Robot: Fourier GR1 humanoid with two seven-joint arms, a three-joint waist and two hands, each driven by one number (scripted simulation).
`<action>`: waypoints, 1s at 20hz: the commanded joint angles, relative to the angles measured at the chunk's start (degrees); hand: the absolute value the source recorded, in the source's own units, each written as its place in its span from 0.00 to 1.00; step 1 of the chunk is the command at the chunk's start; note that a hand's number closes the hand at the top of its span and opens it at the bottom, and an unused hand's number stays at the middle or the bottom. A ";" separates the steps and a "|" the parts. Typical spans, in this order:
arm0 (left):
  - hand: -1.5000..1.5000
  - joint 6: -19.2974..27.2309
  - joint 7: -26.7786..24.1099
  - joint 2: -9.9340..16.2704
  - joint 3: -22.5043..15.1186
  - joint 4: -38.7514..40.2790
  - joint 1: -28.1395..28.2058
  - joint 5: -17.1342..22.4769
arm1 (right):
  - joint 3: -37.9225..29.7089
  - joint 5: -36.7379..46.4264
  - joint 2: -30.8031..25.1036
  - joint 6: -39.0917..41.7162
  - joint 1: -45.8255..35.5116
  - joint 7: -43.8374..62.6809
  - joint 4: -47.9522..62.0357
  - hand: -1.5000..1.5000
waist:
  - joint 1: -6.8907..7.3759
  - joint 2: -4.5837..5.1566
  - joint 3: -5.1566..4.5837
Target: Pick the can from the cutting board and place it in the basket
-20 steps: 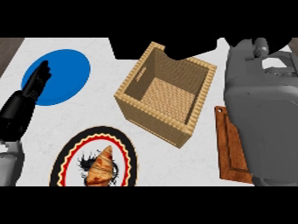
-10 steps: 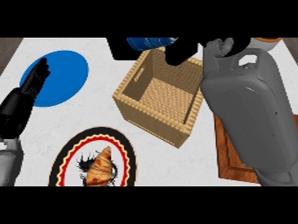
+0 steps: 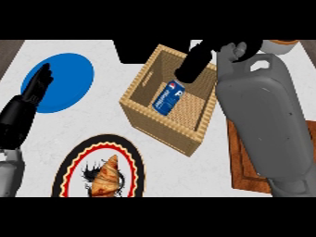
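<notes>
One blue can lies on its side inside the wicker basket, on the floor toward its left wall. Right hand hangs over the basket's far rim, fingers straight, holding nothing, tips just above the can. Left hand rests open at the left, over the blue plate. Cutting board shows beside the right forearm. Judgement: placement looks done; lift the hand straight up, clear of the rim, to avoid nudging the basket.
</notes>
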 commanded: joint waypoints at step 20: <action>0.50 0.34 2.48 -0.84 0.50 0.10 -1.34 -0.31 | -22.60 3.27 -2.72 -25.90 11.50 2.02 -22.04 0.00 | -1.15 -0.20 0.08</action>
